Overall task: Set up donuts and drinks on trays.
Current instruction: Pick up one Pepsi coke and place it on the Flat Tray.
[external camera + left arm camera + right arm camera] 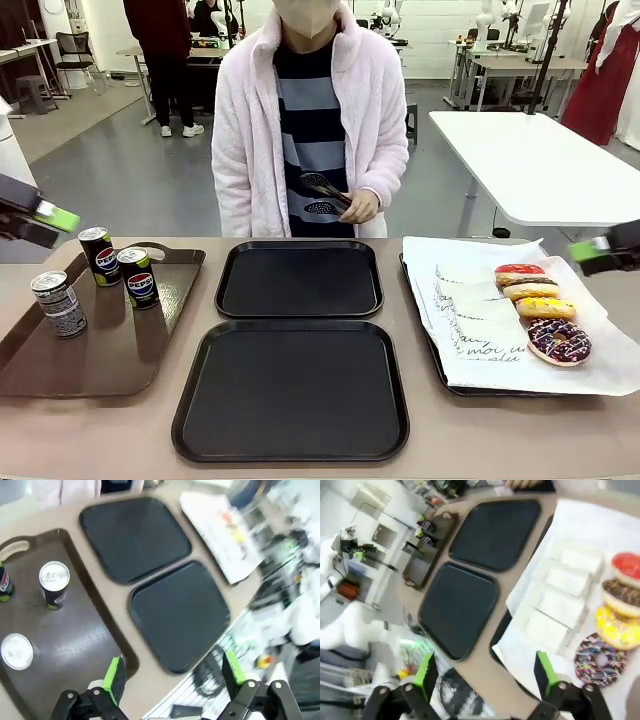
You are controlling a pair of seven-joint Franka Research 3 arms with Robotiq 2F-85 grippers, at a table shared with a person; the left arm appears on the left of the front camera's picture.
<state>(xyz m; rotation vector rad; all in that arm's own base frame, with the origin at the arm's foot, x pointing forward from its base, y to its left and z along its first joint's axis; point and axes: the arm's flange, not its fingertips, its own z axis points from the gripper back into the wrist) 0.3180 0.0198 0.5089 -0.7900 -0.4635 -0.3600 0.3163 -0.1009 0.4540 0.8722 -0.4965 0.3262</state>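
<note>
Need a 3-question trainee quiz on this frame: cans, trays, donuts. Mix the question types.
1. True or false: all three soda cans stand on the brown handled tray.
2. How many donuts lie on the white paper?
3. The two black trays hold: A) donuts B) cans C) nothing.
Key: 1 true; 2 four; 3 C.
</note>
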